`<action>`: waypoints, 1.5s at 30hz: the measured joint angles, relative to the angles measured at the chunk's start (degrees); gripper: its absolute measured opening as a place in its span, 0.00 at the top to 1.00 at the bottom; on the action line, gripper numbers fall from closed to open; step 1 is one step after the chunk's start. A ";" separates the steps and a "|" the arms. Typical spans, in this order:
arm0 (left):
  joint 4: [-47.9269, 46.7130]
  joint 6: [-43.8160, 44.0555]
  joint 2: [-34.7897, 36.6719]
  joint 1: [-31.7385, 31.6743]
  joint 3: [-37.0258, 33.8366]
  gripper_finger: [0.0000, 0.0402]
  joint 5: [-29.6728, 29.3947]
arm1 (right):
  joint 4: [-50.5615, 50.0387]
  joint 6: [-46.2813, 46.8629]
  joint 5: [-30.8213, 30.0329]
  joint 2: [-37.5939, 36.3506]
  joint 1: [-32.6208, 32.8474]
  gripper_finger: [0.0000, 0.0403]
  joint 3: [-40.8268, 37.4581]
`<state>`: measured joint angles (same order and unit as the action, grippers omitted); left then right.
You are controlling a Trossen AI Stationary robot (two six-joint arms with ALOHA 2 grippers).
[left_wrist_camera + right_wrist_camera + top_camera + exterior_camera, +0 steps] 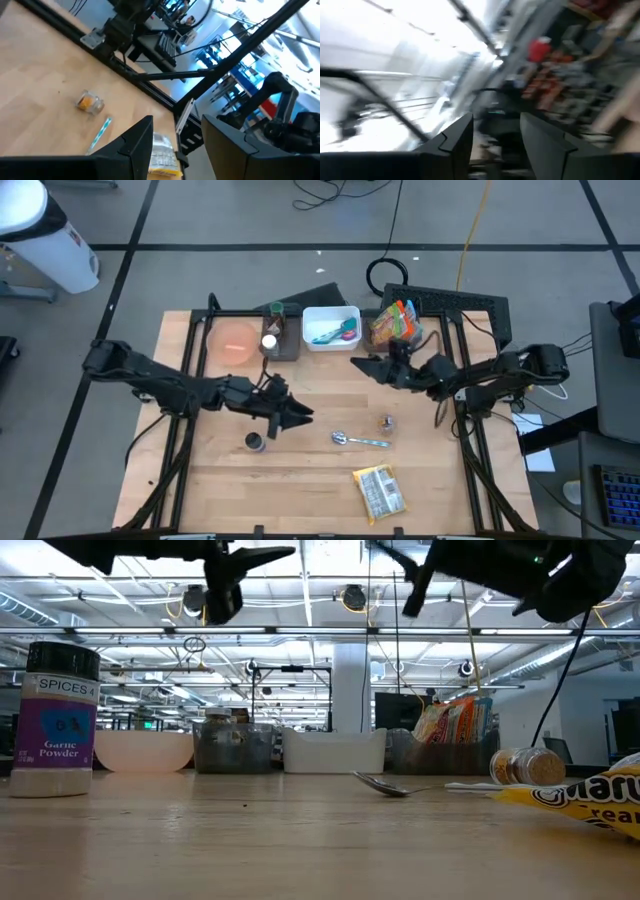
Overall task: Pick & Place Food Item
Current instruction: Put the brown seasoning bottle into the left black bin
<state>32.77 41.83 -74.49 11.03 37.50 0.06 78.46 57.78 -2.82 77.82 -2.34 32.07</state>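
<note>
1. Looking straight down, the high view shows the work barely begun: the left gripper point(297, 416) hangs over mid-table and the right gripper point(365, 366) just right of centre, both empty, fingers parted with a gap between them. The likely food item, a yellow snack packet point(380, 492), lies flat at the near edge, right of centre, well apart from both grippers. A spoon point(358, 440) and a small jar point(386, 422) lie between it and the arms; a white bin point(331, 326), a pink bowl point(233, 342) and a bright snack bag point(393, 323) line the far edge. Which container is the target cannot be told.

2. At table height, the low view puts the packet point(590, 800) on the wood at right, yellow wrapper with dark lettering, crumpled and untouched. A garlic powder shaker point(59, 720) stands upright at left. Both arms hang high above.

3. From the left wrist view, the fingers point(135, 145) stand apart, holding nothing; the packet point(162, 161) shows just beyond them.

4. From the right wrist view, the fingers point(457, 140) are likewise apart and empty; the scene beyond is blurred. Pick and place both remain.
</note>
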 joint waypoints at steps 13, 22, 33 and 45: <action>3.50 15.79 -4.47 1.65 0.22 0.56 -2.28 | 6.62 -7.09 6.09 -2.05 16.07 0.61 7.88; 7.33 16.84 -4.39 8.45 2.67 0.56 -12.73 | -4.60 -12.87 6.17 -2.28 22.93 0.61 9.53; -4.02 13.85 -4.36 9.51 12.12 0.56 -15.73 | -19.83 -16.05 6.11 -7.30 21.83 0.40 10.50; -9.76 8.67 -4.05 8.00 14.91 0.56 -15.15 | -90.38 -31.66 0.71 -8.24 21.04 0.36 36.95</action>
<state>23.01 50.50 -78.55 19.02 52.40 -15.09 -11.92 26.12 -2.11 69.58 18.70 69.02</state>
